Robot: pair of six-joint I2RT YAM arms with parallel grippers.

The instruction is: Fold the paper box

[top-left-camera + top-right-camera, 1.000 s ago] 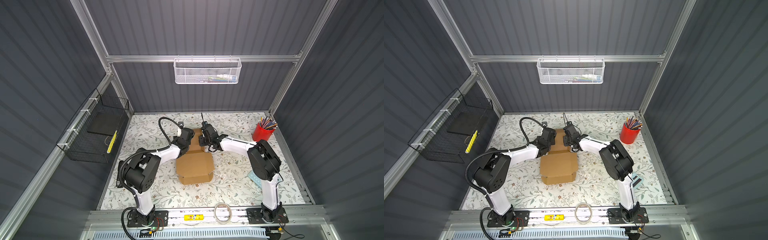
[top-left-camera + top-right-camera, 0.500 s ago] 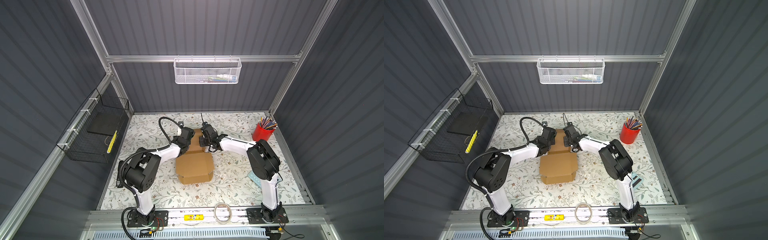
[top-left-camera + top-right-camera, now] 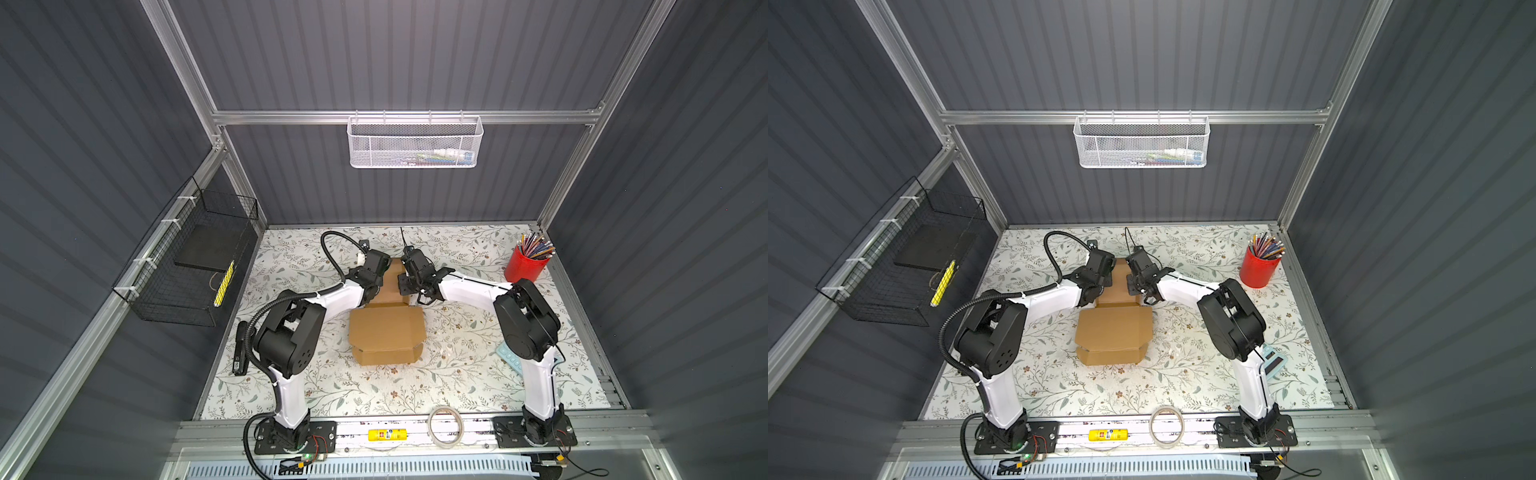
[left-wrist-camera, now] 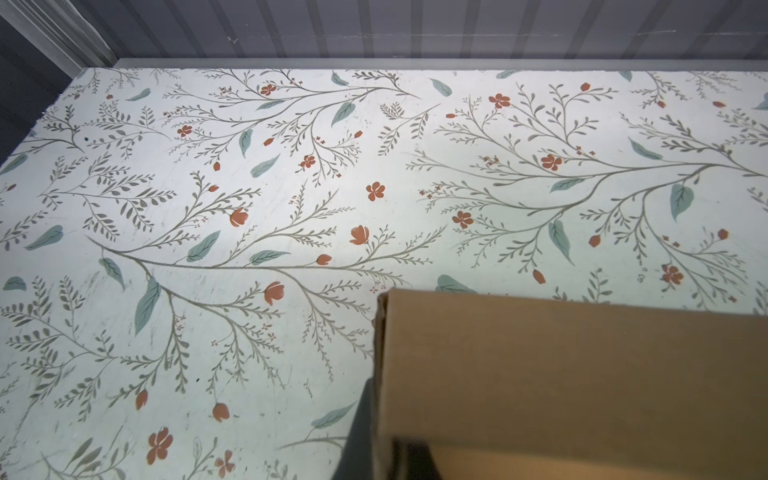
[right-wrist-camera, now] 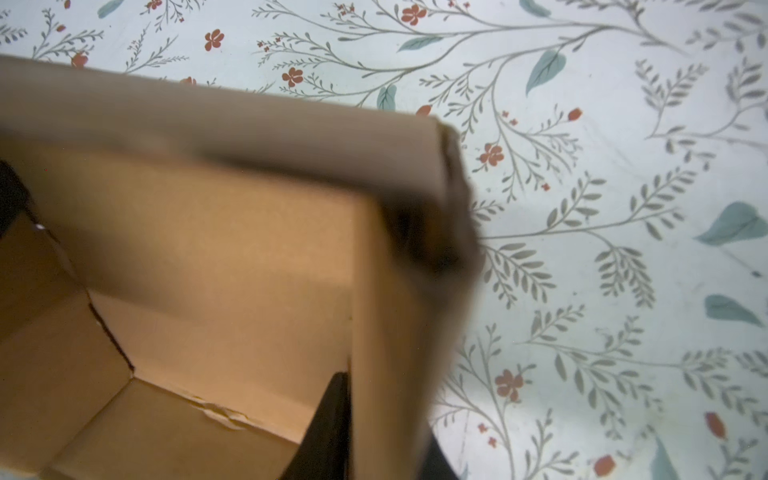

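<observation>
The paper box (image 3: 386, 330) (image 3: 1113, 328) is plain brown cardboard in the middle of the table. Its folded part lies toward the front and an open tray part sits behind it. Both grippers are at that far tray. My left gripper (image 3: 380, 276) (image 3: 1102, 276) is shut on the tray's left wall (image 4: 582, 374), with one dark finger (image 4: 357, 436) outside it. My right gripper (image 3: 405, 282) (image 3: 1133, 282) straddles the right wall (image 5: 395, 332), which is blurred. One finger (image 5: 328, 428) is inside the tray, the other outside, and the jaws stand loosely open.
A red cup of pencils (image 3: 525, 266) stands at the back right. A pale blue item (image 3: 511, 359) lies by the right arm. A tape roll (image 3: 445, 420) and a yellow item (image 3: 386, 435) rest on the front rail. A black tool (image 3: 240, 349) lies at the left edge.
Hardly anything differs in the top views. Both arms keep their place at the far end of the box.
</observation>
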